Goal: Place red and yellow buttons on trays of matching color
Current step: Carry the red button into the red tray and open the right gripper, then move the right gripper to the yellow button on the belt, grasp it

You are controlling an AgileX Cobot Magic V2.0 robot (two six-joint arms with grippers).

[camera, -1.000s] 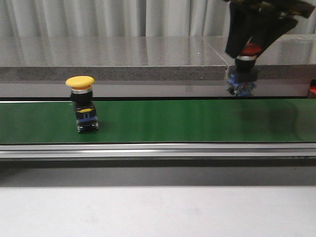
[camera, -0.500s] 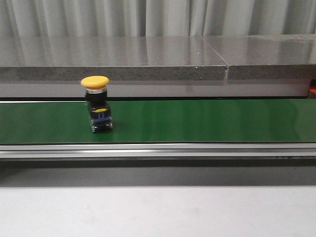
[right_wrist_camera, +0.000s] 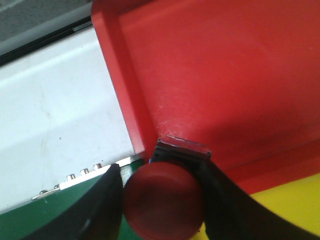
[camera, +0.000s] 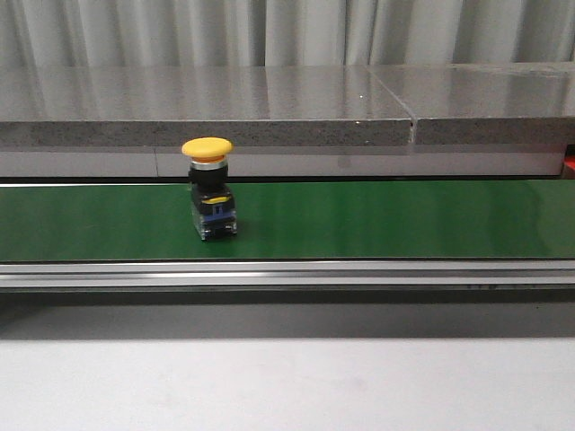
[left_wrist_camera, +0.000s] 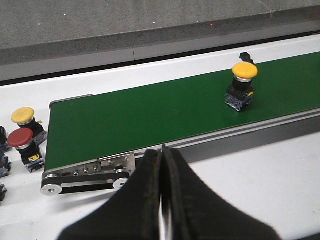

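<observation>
Setting: a grey stone-look ledge runs behind a green conveyor belt, with a white table in front of it.
Yellow button: the yellow button stands upright on the belt, left of centre in the front view, cap up and square block down.
Spare buttons: a second yellow button and a spare red button wait on the white table just off the belt's end.
Red button: the red button is clamped at its dome in the right gripper, hanging over the near edge of the red tray; a strip of the yellow tray shows beside it.
Left gripper: the left gripper has its fingers pressed together on nothing, over the table near the belt's roller end.
Handling: these look like rigid, light plastic parts; the smooth domed cap could slip, and the body looks top-heavy and liable to tip.
Where to hold: I judge the collar just under the cap, or the flat sides of the block, the surest hold.
</observation>
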